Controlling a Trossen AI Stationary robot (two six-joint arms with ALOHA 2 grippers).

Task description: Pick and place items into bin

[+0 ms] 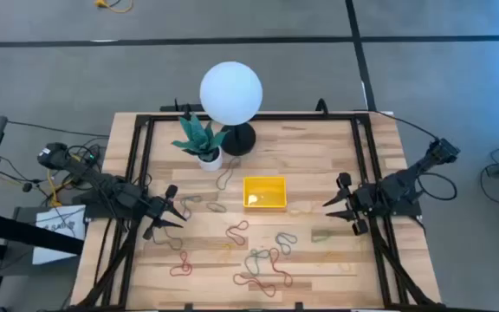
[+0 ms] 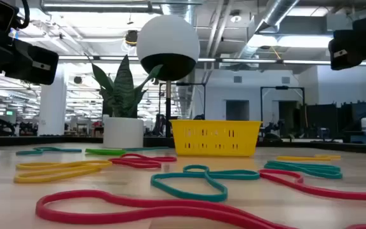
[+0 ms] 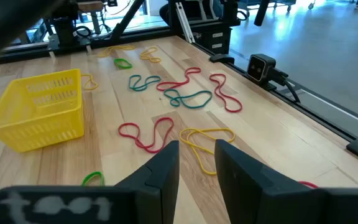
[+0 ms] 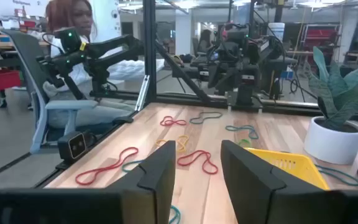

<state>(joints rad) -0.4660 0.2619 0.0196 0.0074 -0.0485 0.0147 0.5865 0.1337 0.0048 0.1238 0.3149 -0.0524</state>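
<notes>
Many rubber-band loops lie flat and scattered on the wooden table: a red one [image 1: 236, 232], a green one [image 1: 284, 241] and a yellow one [image 3: 207, 137] among them. They spread mostly on the near side of the yellow bin [image 1: 264, 192], which stands near the table's middle [image 2: 215, 137]. My left gripper [image 1: 173, 212] hovers left of the bin, open, its fingers [image 3: 197, 168] pointing over the bands. My right gripper [image 1: 332, 206] hovers right of the bin, also open [image 4: 197, 174]. Neither touches anything.
A white plant pot [image 1: 208, 158] and a globe lamp [image 1: 230, 93] stand behind the bin near the far edge. Black frame rails [image 1: 137, 173] run along the table's sides. A person [image 4: 67, 25] sits beyond the table's near side.
</notes>
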